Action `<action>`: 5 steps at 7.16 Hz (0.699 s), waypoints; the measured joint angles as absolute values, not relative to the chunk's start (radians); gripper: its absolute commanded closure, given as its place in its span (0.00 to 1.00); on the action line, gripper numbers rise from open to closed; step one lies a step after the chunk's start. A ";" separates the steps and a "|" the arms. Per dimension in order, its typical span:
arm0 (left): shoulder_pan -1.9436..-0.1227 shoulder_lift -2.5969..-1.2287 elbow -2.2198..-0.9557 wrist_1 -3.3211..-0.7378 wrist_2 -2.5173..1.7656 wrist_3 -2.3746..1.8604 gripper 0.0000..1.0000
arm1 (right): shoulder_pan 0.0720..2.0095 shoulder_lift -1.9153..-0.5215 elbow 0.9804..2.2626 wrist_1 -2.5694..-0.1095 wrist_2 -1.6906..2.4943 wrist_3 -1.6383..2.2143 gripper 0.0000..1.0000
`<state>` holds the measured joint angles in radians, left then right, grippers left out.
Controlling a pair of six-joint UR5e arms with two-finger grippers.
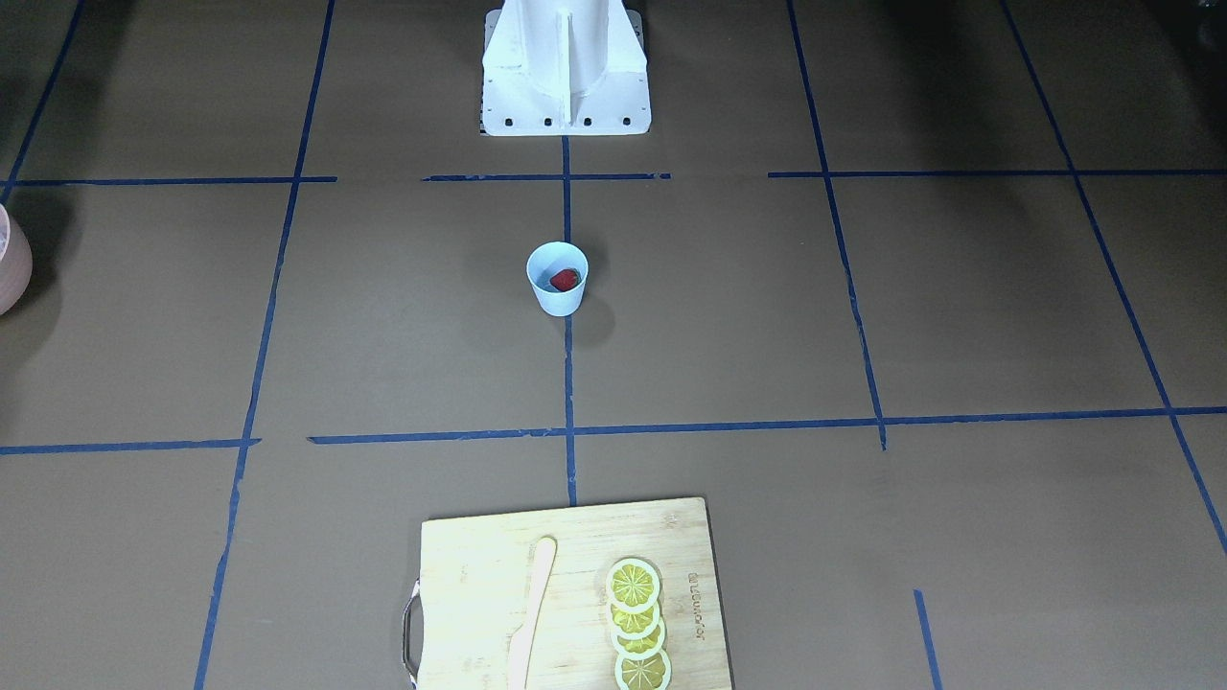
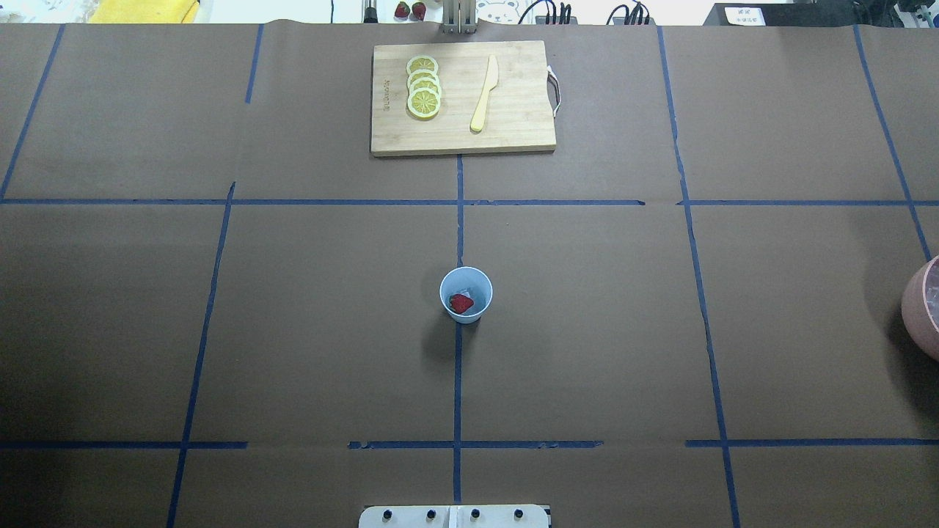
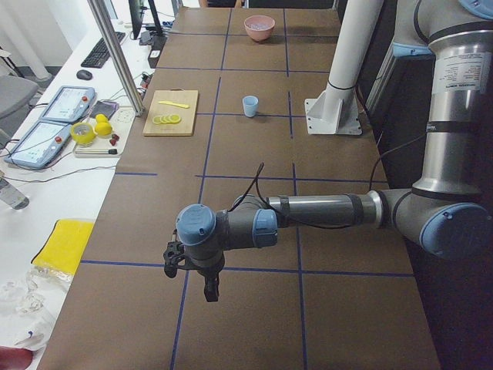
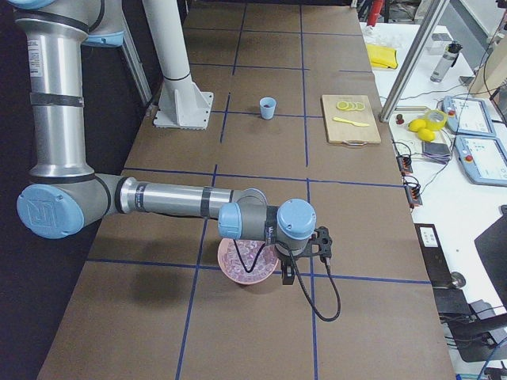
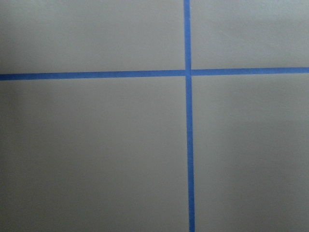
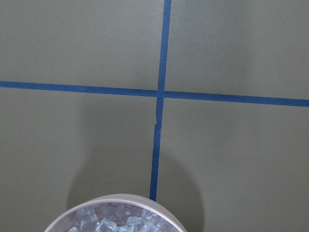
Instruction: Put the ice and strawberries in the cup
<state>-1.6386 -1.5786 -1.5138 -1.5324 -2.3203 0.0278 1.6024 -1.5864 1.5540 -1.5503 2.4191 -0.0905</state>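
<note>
The light blue cup [image 1: 556, 299] [image 2: 478, 282] stands upright at the table's middle, on the blue centre line. One dark red strawberry [image 1: 565, 279] [image 2: 461, 303] lies inside it, next to a pale clear piece that looks like ice. More ice [image 6: 116, 223] fills the pink bowl [image 6: 116, 199] [image 4: 238, 271] at the robot's right end of the table. My right gripper [image 4: 285, 277] hangs over that bowl's edge. My left gripper [image 3: 210, 290] hangs above bare table at the robot's left end. Both grippers show only in the side views, so I cannot tell whether they are open or shut.
A wooden cutting board [image 2: 513, 121] [image 1: 470, 575] lies at the far edge, bearing lemon slices [image 2: 424, 86] and a pale knife [image 2: 484, 95]. The white robot base [image 1: 566, 86] stands behind the cup. The pink bowl [image 2: 921, 308] sits at the overhead view's right edge.
</note>
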 measured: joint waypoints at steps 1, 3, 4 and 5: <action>-1.634 -1.582 -1.509 -1.537 -2.322 0.024 0.00 | 1.602 -1.587 1.554 -1.551 2.419 -0.090 0.00; -1.611 -1.591 -1.513 -1.539 -2.323 -0.008 0.00 | 1.602 -1.589 1.552 -1.551 2.418 -0.091 0.00; -1.601 -1.596 -1.516 -1.540 -2.324 -0.039 0.00 | 1.603 -1.589 1.550 -1.551 2.419 -0.091 0.00; -1.595 -1.599 -1.519 -1.540 -2.324 -0.054 0.00 | 1.603 -1.588 1.547 -1.551 2.419 -0.091 0.00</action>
<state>-1.5953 -1.5993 -1.5193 -1.5396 -2.3239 -0.0543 1.6029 -1.5882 1.5473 -1.5508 2.4190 -0.0914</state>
